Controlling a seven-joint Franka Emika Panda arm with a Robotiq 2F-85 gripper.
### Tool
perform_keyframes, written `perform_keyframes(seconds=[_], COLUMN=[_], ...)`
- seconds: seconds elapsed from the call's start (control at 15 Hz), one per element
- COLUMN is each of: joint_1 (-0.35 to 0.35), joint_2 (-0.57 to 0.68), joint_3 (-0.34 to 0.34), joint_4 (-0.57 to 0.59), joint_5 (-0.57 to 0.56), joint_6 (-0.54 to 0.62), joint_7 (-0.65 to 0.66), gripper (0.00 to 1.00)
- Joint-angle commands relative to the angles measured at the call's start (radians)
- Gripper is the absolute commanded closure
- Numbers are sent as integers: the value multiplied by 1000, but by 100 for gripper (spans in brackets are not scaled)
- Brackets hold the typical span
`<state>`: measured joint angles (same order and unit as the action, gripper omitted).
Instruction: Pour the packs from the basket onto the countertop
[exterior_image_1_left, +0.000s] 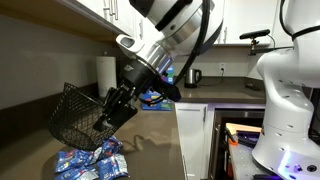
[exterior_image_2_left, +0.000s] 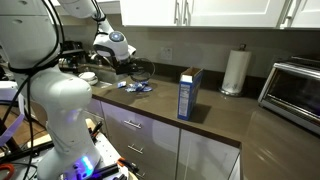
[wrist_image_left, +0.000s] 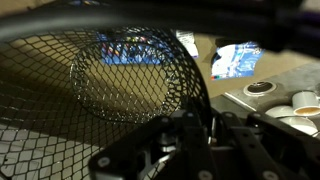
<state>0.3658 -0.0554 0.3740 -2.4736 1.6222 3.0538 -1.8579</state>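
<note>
Far left in an exterior view, the basket (exterior_image_1_left: 78, 112) is up off the tabletop (exterior_image_1_left: 150, 150) and tipped steeply on its side. It's black wire mesh all round, tapering, with a solid rim. The claw (exterior_image_1_left: 108, 115) is clamped onto that rim from the right, but dark fingers against dark mesh make the exact grip hard to read.

Below the basket lie the packs (exterior_image_1_left: 92, 160), shiny blue with white and red flashes, heaped on the tabletop. They overlap and the bottom edge cuts the pile, so there are several but no firm count. In the wrist view blue shows through the mesh (wrist_image_left: 135, 48) at the basket's base. I cannot tell whether that is inside or behind it. One more pack (wrist_image_left: 237, 60) lies clear of the basket to the right.

Moving right, one paper towel roll (exterior_image_1_left: 105, 72) stands by the wall, and the arm hides what is behind it. One dark kettle (exterior_image_1_left: 193, 76) stands farther along, small and hard to make out.

From the opposite side in an exterior view, the basket (exterior_image_2_left: 136, 68) is tiny and far away, with the packs (exterior_image_2_left: 135, 87) a blue smear beneath it. To the right, well apart, one tall blue box (exterior_image_2_left: 188, 93) stands upright. Then comes the roll (exterior_image_2_left: 235, 70), and one toaster oven (exterior_image_2_left: 295, 88) is cut off by the right edge.

That makes one basket and one claw.
</note>
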Motion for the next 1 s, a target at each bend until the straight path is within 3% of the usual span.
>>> perform_keyframes(seconds=[0.0, 0.27, 0.67, 0.87, 0.93], joint_1=[0, 1, 5, 6, 0], joint_2=[0, 16, 96, 130, 121], joint_3=[0, 4, 5, -12, -18], joint_4=[3, -11, -94, -140, -184], joint_5=[1, -64, -261, -311, -476], joint_6=[0, 62, 276, 295, 297], joint_7=[0, 5, 53, 15, 159], gripper=[94, 97, 97, 97, 97])
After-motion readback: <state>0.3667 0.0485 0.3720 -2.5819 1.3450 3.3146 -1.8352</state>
